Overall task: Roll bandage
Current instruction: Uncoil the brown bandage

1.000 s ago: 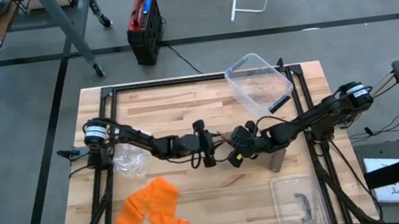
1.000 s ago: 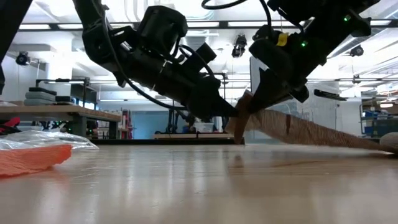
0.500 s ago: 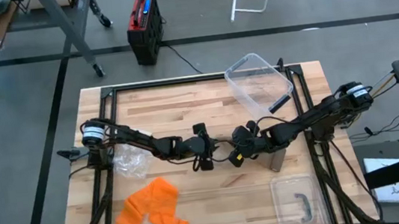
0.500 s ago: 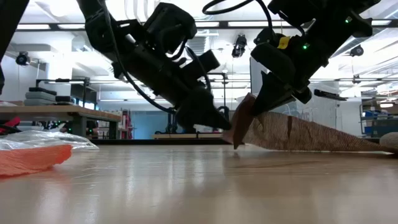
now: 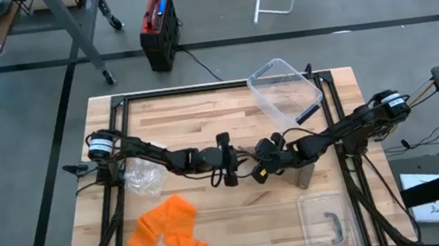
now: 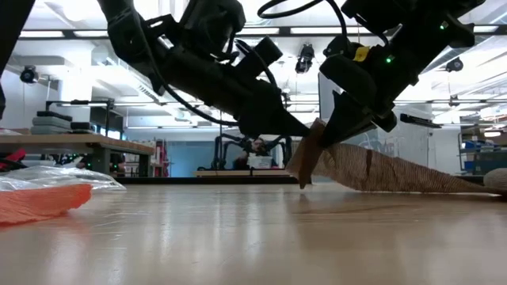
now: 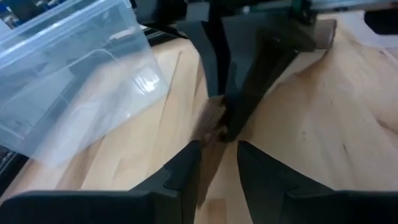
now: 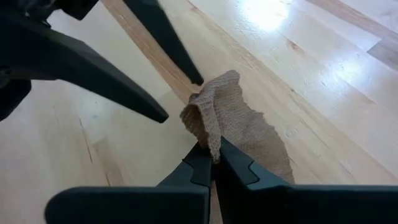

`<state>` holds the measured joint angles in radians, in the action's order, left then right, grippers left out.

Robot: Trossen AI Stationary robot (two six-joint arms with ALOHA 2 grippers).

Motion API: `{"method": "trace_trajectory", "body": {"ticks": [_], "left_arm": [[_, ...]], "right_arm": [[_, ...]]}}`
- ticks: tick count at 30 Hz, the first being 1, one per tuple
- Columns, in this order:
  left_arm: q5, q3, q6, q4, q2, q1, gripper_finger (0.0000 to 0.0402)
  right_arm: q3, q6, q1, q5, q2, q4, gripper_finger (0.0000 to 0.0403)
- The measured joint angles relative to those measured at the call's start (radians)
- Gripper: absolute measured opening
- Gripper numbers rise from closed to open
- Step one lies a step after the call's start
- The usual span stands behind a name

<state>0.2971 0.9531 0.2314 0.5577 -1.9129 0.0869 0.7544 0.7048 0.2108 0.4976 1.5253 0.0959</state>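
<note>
Pinching the raised end of the brown woven bandage strip (image 8: 231, 118), the right pincer (image 8: 213, 157) holds it above the wooden counter (image 5: 202, 117) at mid-counter; the left pincer (image 7: 217, 163) sits narrowly parted just beside that end.

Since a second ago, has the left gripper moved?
Yes. In the low view the left gripper drew back from the brown woven bandage, then came forward to its raised end, which the shut right gripper pinches.
</note>
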Motion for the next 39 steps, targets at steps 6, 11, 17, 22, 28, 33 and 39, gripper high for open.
{"method": "trace_trajectory", "body": {"ticks": [6,11,17,22,28,33,39], "left_arm": [[0.007,0.0,0.0,0.012,0.0,-0.007,0.0098],[-0.009,0.0,0.023,0.017,0.0,-0.008,0.0084],[-0.011,0.0,0.04,0.013,0.0,-0.008,0.0071],[0.035,0.0,0.041,-0.008,-0.001,-0.008,0.0067],[-0.001,0.0,0.041,0.023,-0.022,-0.008,0.0073],[-0.003,0.036,0.049,0.024,-0.056,-0.007,0.0064],[-0.003,0.067,0.049,-0.009,-0.077,-0.004,0.0052]], "right_arm": [[0.0,-0.011,0.0,0.0,0.0,-0.005,0.0003],[0.0,-0.01,0.0,0.0,0.0,-0.005,0.0002],[0.0,-0.009,0.0,0.0,0.0,-0.005,0.0003],[0.0,-0.007,0.0,0.0,0.0,-0.005,0.0003],[0.0,-0.006,0.0,0.0,0.0,-0.006,0.0003],[0.0,0.002,0.0,0.0,0.0,-0.005,0.0003],[0.0,0.004,0.0,-0.003,0.0,-0.004,0.0003]]}}
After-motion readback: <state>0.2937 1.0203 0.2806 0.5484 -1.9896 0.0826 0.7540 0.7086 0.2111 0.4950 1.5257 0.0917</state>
